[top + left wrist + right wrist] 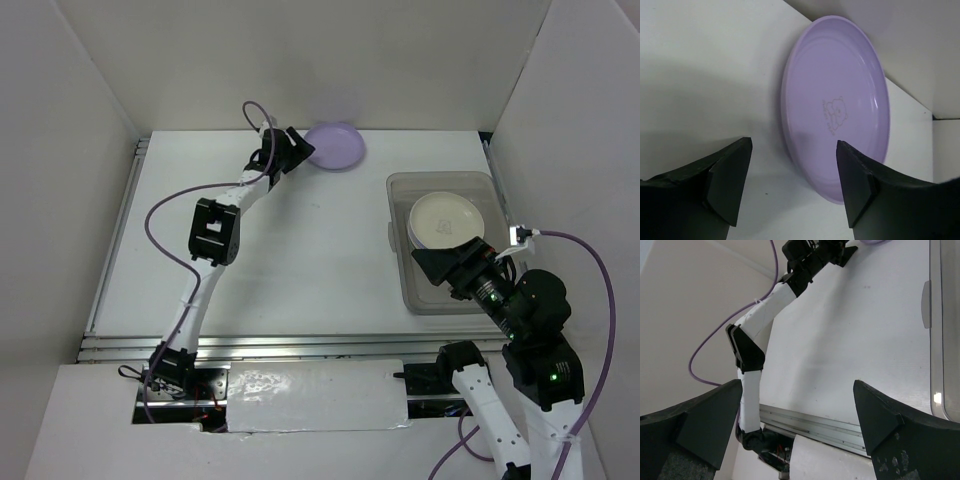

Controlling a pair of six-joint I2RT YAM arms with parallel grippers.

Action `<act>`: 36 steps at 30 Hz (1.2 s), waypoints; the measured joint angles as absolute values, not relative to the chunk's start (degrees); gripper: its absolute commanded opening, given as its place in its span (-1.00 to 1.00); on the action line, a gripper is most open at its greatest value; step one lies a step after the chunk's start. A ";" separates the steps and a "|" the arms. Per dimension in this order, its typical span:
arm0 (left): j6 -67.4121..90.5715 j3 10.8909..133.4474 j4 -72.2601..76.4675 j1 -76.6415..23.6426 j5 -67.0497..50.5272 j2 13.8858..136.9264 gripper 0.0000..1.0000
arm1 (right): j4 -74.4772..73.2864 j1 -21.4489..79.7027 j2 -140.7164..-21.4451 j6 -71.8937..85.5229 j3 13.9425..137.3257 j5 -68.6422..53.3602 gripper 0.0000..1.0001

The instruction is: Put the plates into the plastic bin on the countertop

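A lilac plate (335, 146) lies at the far edge of the white countertop (300, 250), against the back wall. It lies right of centre in the left wrist view (840, 110). My left gripper (297, 147) is open and empty, just left of the plate's near rim, fingers (730, 175) apart on either side of the rim. The translucent plastic bin (400, 200) stands at the right with a cream plate (446, 220) on top inside it. My right gripper (445, 262) is open and empty, hovering over the bin's near part. The bin's edge shows in the right wrist view (935, 325).
White walls enclose the countertop on three sides. A metal rail (300, 345) runs along the near edge and another down the left side (120, 230). A purple cable (165, 230) loops off the left arm.
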State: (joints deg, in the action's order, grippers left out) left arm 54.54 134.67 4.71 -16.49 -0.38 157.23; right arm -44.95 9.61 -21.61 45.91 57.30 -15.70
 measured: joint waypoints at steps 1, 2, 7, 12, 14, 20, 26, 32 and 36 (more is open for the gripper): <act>54.61 134.80 4.67 -16.49 -0.21 157.34 0.58 | -44.91 9.61 -21.61 45.80 57.30 -15.75 1.00; 54.52 134.80 4.23 -16.49 0.14 157.34 0.50 | -44.91 9.61 -21.61 45.69 57.30 -15.77 1.00; 54.52 136.20 2.55 -16.49 0.62 158.32 -0.21 | -44.91 9.61 -21.58 45.50 57.45 -15.94 1.00; 54.39 136.18 2.26 -16.64 0.51 158.93 -0.41 | -45.06 9.61 -21.28 45.43 58.50 -15.97 1.00; 54.35 136.16 2.66 -16.78 0.51 158.93 -0.58 | -45.10 9.61 -20.97 45.28 58.98 -15.88 1.00; 54.89 132.75 8.40 -17.28 -0.40 158.89 -0.71 | -45.21 9.61 -20.40 44.84 59.40 -15.64 1.00; 55.79 132.49 9.50 -17.67 -1.45 158.85 -1.00 | -45.23 9.61 -20.34 44.18 59.37 -15.35 1.00; 57.12 115.33 14.59 -17.82 -1.19 149.10 -1.00 | -45.41 9.61 -20.32 43.40 59.37 -14.55 1.00; 57.08 104.27 13.76 -17.82 -0.86 140.14 -1.00 | -45.52 9.61 -20.34 43.13 59.37 -14.35 1.00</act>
State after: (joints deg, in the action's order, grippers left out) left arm 57.08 104.27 13.76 -17.82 -0.86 140.14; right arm -45.52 9.61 -20.34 43.13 59.37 -14.35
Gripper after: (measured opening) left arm 0.120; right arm 0.997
